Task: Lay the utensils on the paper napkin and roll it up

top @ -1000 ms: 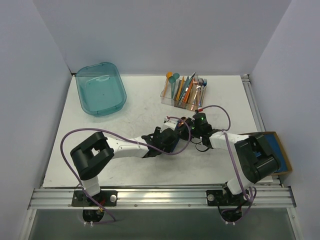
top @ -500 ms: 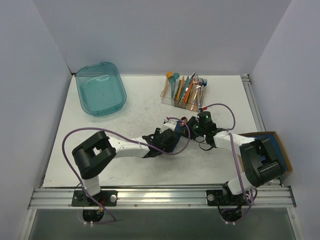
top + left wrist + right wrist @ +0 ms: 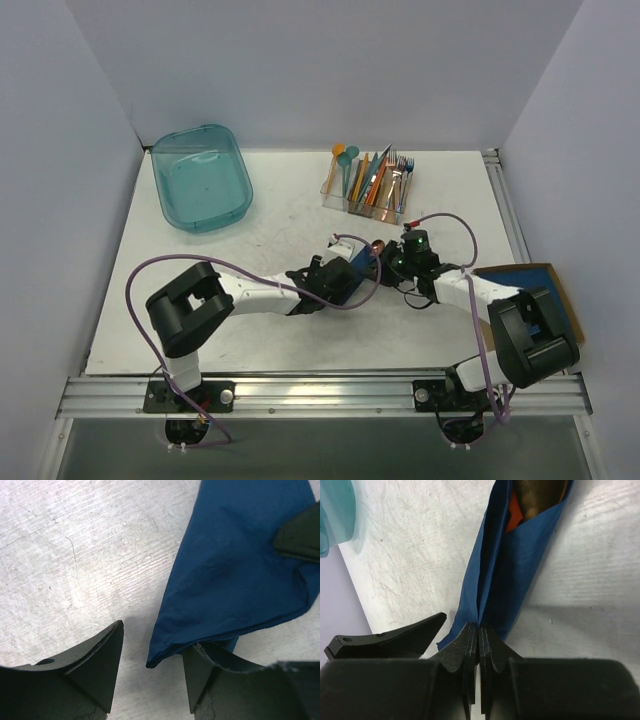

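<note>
From above, the two arms crowd the middle of the surface point(image 3: 260, 230), so only a sliver of the paper napkin point(image 3: 356, 259) shows between them. A copper spoon bowl point(image 3: 377, 246) pokes out at its 1 o'clock end. Whether either pincer is closed cannot be told from that view.

The right wrist camera cuts the utensils point(image 3: 536, 494) off at the top edge. Only a brown-copper end and a bit of orange show inside the folded napkin point(image 3: 520, 565), and the rest is wrapped out of sight. The right pincer point(image 3: 478, 632) has its fingers pressed tight together on the napkin's near edge, at 6 o'clock of the fold. A dark finger of the other arm lies at 8 o'clock.

In the left wrist view, the left pincer point(image 3: 155, 641) stands wide and grips nothing. The napkin's point(image 3: 235, 570) pointed corner lies between its fingers, hard against the right one. The sheet spreads away toward 1 o'clock, where a dark tip rests on it.
</note>
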`<action>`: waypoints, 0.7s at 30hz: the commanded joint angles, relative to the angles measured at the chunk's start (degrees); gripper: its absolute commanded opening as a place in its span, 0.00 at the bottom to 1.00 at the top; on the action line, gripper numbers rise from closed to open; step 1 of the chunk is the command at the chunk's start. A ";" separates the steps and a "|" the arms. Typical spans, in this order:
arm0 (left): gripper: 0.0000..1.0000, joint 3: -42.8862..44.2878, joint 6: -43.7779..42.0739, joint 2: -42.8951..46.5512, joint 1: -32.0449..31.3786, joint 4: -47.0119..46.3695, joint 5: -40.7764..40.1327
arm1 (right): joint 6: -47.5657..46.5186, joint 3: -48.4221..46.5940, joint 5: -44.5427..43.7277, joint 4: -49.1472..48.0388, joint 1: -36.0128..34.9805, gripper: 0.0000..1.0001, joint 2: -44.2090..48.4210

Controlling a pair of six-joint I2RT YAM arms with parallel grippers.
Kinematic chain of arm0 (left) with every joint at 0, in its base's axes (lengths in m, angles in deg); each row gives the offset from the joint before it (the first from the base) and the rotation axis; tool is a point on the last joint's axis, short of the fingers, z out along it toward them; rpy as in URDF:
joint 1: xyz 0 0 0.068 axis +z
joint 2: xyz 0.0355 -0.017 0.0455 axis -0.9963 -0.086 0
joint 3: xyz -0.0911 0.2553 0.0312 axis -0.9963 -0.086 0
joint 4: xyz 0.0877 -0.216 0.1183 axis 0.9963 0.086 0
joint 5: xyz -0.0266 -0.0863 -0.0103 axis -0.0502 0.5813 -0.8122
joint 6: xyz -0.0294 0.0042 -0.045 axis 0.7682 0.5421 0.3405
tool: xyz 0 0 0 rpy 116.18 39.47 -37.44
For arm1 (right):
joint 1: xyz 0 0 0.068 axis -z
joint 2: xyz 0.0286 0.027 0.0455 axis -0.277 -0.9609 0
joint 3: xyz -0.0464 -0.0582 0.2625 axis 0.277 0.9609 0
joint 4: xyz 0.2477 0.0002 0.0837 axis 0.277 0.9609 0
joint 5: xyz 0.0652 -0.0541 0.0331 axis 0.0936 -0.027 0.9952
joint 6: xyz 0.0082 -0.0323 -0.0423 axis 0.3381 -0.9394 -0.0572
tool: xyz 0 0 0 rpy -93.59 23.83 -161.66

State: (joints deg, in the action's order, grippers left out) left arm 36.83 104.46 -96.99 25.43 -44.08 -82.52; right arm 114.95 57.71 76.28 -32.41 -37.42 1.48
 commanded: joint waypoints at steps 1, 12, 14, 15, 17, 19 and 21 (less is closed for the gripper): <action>0.58 1.77 -0.46 -1.26 0.22 2.09 -0.34 | -1.57 1.40 -1.36 2.14 0.43 0.00 3.77; 0.65 0.71 -3.89 2.77 0.13 -0.46 5.55 | -0.52 7.20 -3.21 -1.81 0.43 0.00 3.42; 0.68 0.36 -4.15 4.61 0.13 -0.99 7.04 | -0.17 7.99 -3.65 -2.60 0.43 0.00 3.60; 0.70 -0.16 -4.59 5.15 0.05 -1.34 7.48 | 0.01 8.17 -3.65 -2.87 0.43 0.00 3.60; 0.74 -0.52 -4.94 6.90 -0.13 -1.60 8.36 | 0.18 8.35 -3.91 -3.04 0.43 0.00 3.68; 0.76 -1.04 -5.47 7.87 -0.56 -1.96 8.80 | 0.36 8.70 -4.09 -3.13 0.43 0.00 3.86; 0.76 -1.48 -6.00 9.19 -0.74 -2.04 9.33 | 0.54 8.87 -4.53 -3.13 0.43 0.00 4.30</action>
State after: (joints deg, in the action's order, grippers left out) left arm 35.82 100.11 -91.61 25.36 -44.11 -75.26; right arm 115.01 66.15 73.42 -34.44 -37.38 4.41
